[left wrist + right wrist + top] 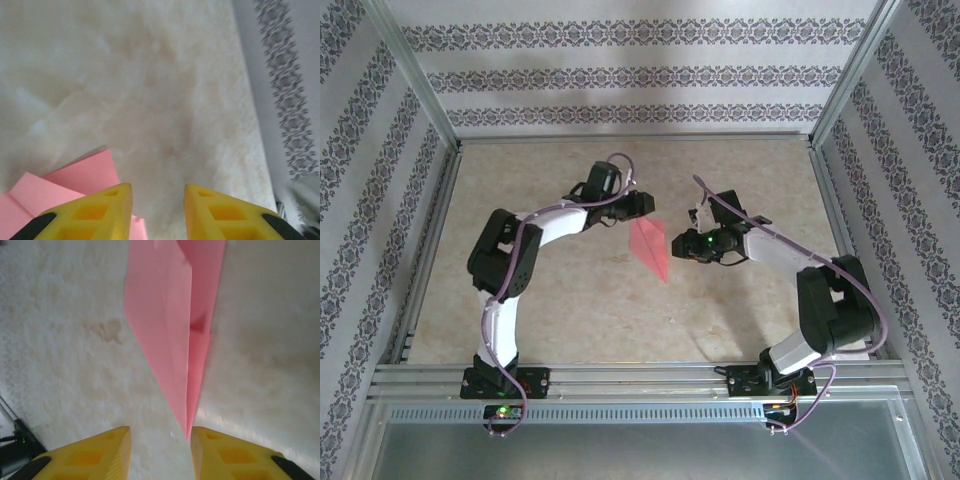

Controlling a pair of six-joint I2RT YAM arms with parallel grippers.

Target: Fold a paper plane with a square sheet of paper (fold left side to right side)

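At the middle of the table (570, 300), between the two arms, the paper plane (651, 250) lies flat, a slim pink folded shape. Seen from above, its long axis runs from 11 o'clock to 5 o'clock, wide end up and point down. The left gripper (638, 204) sits just beside the wide end. In its wrist view the paper lies at 8 o'clock, running under the left finger, and the jaws stand partly apart with bare table between them. The right gripper (161, 436) is at 3 o'clock from the plane, jaws also partly apart and empty. In its wrist view the point aims at 6 o'clock, toward its gap. The right arm seems better lined up on the point, the left on the tail.
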